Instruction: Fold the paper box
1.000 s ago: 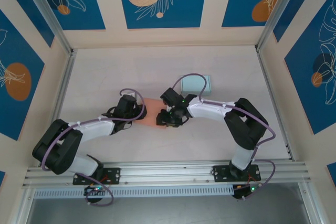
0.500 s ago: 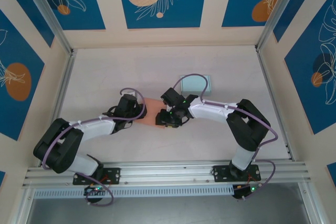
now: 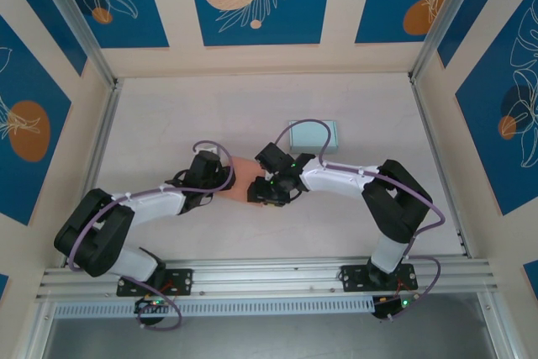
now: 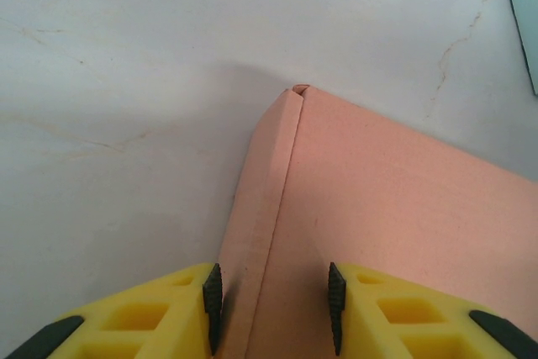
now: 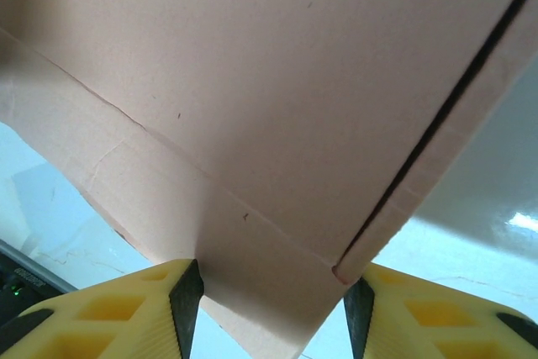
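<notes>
A pink paper box (image 3: 240, 172) lies at the middle of the table, between the two grippers. My left gripper (image 3: 224, 182) comes at it from the left. In the left wrist view its jaws (image 4: 273, 308) stand open astride the paper box's (image 4: 395, 199) folded corner edge, the left pad against the side wall and the right pad over the top face. My right gripper (image 3: 261, 192) meets the box from the right. Its jaws (image 5: 271, 308) are part open across a creased flap of the box (image 5: 252, 107), one pad on the flap's edge, the other on a rolled rim.
A pale teal square piece (image 3: 313, 134) lies flat behind the right arm; its edge shows at the corner (image 4: 525, 23) of the left wrist view. Aluminium rails and patterned walls fence the white table (image 3: 168, 115) on every side.
The right gripper has shifted slightly toward the left and its jaws have widened a touch. The left arm and the box have stayed put.
</notes>
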Motion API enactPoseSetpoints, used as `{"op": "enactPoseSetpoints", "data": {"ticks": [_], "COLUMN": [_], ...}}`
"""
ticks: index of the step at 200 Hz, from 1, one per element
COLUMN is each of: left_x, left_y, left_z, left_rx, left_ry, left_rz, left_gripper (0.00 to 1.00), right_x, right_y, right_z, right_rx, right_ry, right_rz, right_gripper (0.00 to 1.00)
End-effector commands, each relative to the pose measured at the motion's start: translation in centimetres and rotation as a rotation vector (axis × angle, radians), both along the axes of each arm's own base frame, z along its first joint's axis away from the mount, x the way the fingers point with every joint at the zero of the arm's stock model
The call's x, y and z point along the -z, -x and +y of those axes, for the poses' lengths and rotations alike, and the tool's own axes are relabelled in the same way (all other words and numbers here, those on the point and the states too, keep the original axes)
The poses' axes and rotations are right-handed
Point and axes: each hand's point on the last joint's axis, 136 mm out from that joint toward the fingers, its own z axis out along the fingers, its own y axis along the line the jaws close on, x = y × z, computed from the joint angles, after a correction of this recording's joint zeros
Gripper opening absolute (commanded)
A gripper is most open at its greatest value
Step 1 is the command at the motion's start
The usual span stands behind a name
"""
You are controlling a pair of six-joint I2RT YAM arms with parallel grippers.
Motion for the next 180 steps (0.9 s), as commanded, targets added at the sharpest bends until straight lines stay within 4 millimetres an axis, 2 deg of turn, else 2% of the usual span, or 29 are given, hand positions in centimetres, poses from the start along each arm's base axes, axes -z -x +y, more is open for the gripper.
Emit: {"op": "enactPoseSetpoints", "data": {"ticks": [1,20,48,135,150,180], "left_x": [1.4,1.4,1.4,0.6,0.3,0.1], "left_y": [1.2,1.2,1.2,1.3,1.3,1.3], "left_z": [-0.4,-0.4,-0.3,-0.2,-0.1,0.1], "left_rx": [0.029,0.029,0.03,0.036,0.037,0.033], "left_ry": [-0.032,-0.034,-0.043,-0.046,-0.045,-0.051], "left_rz": [0.058,0.056,0.057,0.042,0.035,0.03], "left_gripper": [0.38,0.38,0.38,0.38,0.38,0.38], "right_x": [-0.9,0.0,0.8,0.7,0.7,0.5], "right_y": [-0.5,-0.8,-0.8,-0.8,-1.0,-0.8], "right_z": [0.3,-0.8,-0.8,-0.7,-0.9,0.0], "right_rx": [-0.005,0.013,0.016,0.006,0.011,0.004], "right_ry": [0.026,0.088,0.092,0.121,0.129,0.062], "right_rz": [-0.044,-0.059,-0.056,-0.081,-0.089,-0.072], "right_gripper": [0.51,0.5,0.47,0.46,0.43,0.43]}}
